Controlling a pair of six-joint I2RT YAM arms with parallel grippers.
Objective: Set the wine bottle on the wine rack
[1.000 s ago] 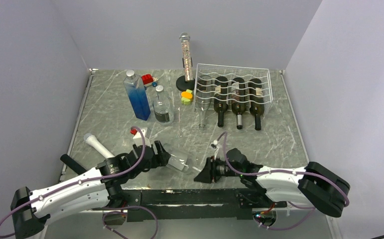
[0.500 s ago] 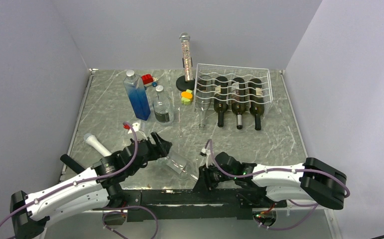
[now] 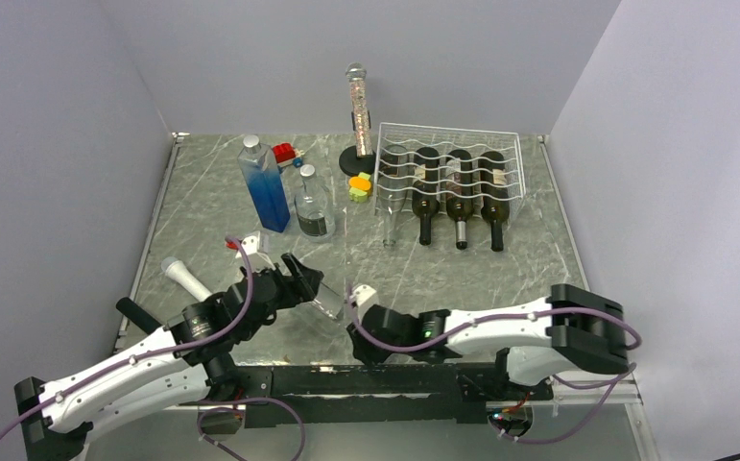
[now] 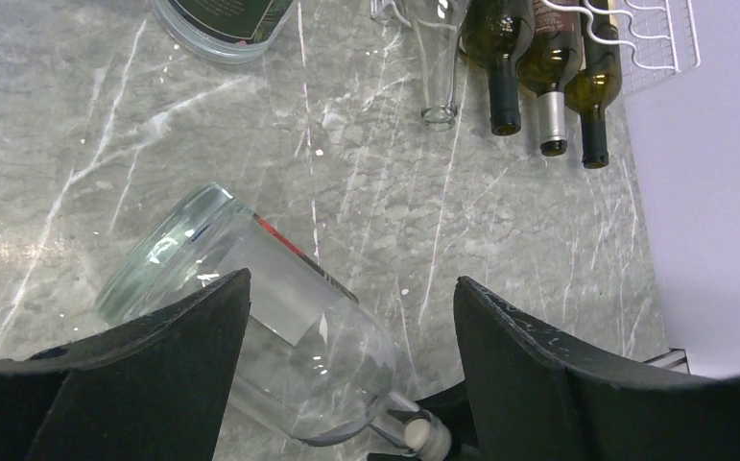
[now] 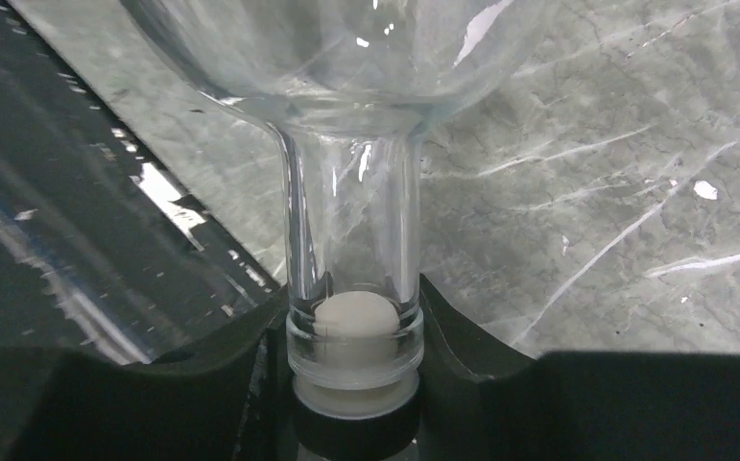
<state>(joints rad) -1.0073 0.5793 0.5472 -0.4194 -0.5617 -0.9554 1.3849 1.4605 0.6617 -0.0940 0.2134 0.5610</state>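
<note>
- Right tool [image 5: 354, 309] is pressed onto the stoppered neck of the clear wine bottle [image 4: 279, 322]. The bottle lies on its side on the worktop [image 3: 500, 279] near the arm bases, well apart from the wine rack [image 3: 513, 163].
- Left tool [image 4: 351, 288] is spread, straddling the bottle's body without clamping it.
- Risk: lifted by the smooth neck alone, the heavy body could pivot or slip out, because the left tool gives no support.
- Half a second ago the right tool sat further right; it has swung left, and the bottle has shifted with it.
</note>
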